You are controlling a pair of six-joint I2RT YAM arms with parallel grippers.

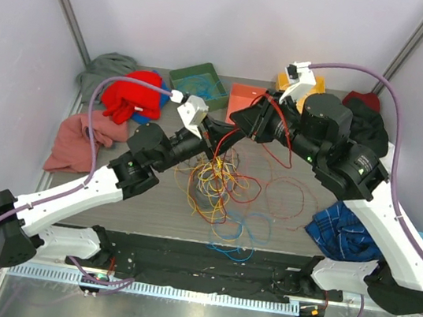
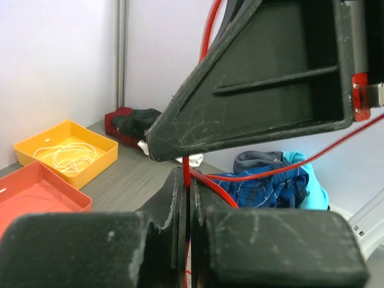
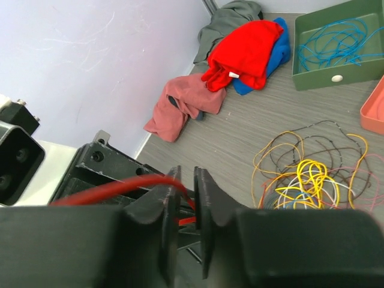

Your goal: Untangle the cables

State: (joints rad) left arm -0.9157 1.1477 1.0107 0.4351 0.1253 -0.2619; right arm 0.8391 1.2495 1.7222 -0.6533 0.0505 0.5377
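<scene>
From above, the left gripper (image 1: 218, 137) and the right gripper (image 1: 236, 126) meet nose to nose over the middle of the desk (image 1: 147, 213), a red cable (image 1: 228, 140) strung between their tips and dropping into the tangle of cables (image 1: 219, 185), a loose heap of yellow, orange, red, brown and blue loops lying just in front of them. Behind stand a green tray (image 1: 217, 95) with a blue cable (image 1: 198, 85) in it, an orange tray (image 1: 242, 99) and a yellow tray (image 1: 312, 84); a red garment (image 1: 133, 95) and a pink garment (image 1: 79, 139) lie at the left, and a blue plaid cloth (image 1: 340, 230) at the right. In the left wrist view, the left gripper (image 2: 187, 180) has its jaws pressed together on the red cable (image 2: 188, 171), which rises straight up past the dark body of the right gripper (image 2: 270, 78) hanging close above. Beyond are the yellow tray (image 2: 96, 165) holding a coiled white cable (image 2: 66, 155), the orange tray (image 2: 69, 198) and the blue plaid cloth (image 2: 270, 183). In the right wrist view, the right gripper (image 3: 187, 180) has its jaws opening around the red cable (image 3: 108, 189), which runs in from the left. The tangle of cables (image 3: 312, 174) lies on the desk at the right, near the green tray (image 3: 312, 81) with the blue cable (image 3: 336, 39).
</scene>
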